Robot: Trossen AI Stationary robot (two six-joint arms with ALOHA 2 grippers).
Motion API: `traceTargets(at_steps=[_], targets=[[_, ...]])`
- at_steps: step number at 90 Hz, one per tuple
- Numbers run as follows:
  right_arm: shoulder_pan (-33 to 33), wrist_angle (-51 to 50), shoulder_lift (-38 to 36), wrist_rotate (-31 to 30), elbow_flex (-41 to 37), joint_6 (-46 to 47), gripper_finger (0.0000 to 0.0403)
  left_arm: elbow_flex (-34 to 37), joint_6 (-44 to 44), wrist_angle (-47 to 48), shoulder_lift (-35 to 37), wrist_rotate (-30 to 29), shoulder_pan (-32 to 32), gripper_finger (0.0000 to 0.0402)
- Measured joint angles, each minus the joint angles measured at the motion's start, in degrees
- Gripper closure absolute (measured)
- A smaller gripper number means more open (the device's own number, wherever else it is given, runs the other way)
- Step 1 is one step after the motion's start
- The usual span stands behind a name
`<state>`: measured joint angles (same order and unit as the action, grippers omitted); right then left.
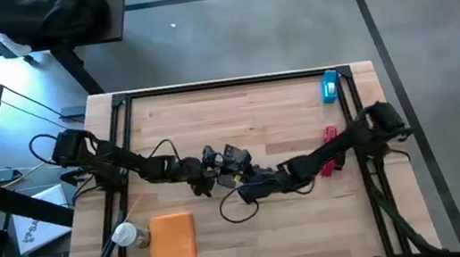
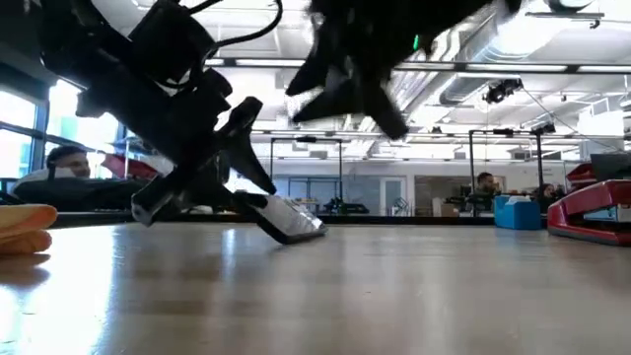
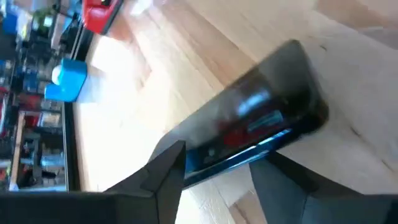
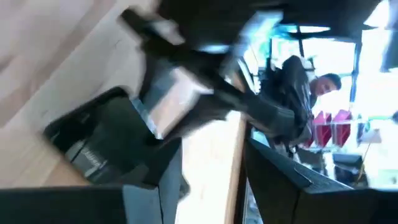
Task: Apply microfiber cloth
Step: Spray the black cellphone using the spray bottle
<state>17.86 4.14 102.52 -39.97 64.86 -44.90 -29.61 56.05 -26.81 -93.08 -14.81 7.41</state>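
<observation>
Well apart from the microfiber cloth (image 1: 173, 244), the left gripper (image 3: 214, 171) clasps the phone (image 3: 255, 134).

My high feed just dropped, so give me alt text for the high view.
Both arms meet at the table's middle, the left gripper and the right gripper close together. The orange microfiber cloth lies flat and untouched near the front left, beside a white-capped bottle.

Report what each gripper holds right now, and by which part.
The left gripper clamps the black phone by one end, its long edges between the fingers, tilted above the table. The right gripper holds nothing visible. The orange microfiber cloth lies untouched.
</observation>
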Motion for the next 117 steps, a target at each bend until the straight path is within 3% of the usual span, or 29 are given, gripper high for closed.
traceTargets(at_steps=[17, 35, 44, 65, 85, 103, 117], targets=[[-0.2, -15.5, -6.6, 1.0, 0.0, 13.1, 0.0261, 0.0, 2.8, 0.1, 0.0, 1.8, 1.0, 0.0275], [-1.0, -23.7, -3.4, 4.5, 0.0, 21.2, 0.0261, 0.0, 5.9, -0.3, -1.6, 2.2, 2.2, 0.0282], [-1.1, -23.5, 1.6, 6.3, 0.0, 21.7, 0.0261, -0.1, 6.1, -0.6, -2.9, 1.1, 2.2, 0.0283], [-2.1, -16.8, 12.1, 6.4, -0.1, 12.8, 0.0261, -0.2, 6.0, -1.0, -3.7, -0.6, 2.2, 0.0283], [-4.0, -7.7, 14.2, 10.1, 0.0, 10.1, 0.0261, -0.2, 7.9, 1.6, -3.9, -0.4, 2.2, 0.0283], [-5.4, -6.8, 14.3, 12.9, 0.0, 10.5, 0.0261, -0.3, 13.8, 8.8, -3.8, -3.1, 2.2, 0.0283], [-5.6, -6.9, 14.2, 13.5, 0.0, 11.8, 0.0261, -0.3, 17.2, 9.1, -3.7, -5.5, 3.1, 0.0283]])
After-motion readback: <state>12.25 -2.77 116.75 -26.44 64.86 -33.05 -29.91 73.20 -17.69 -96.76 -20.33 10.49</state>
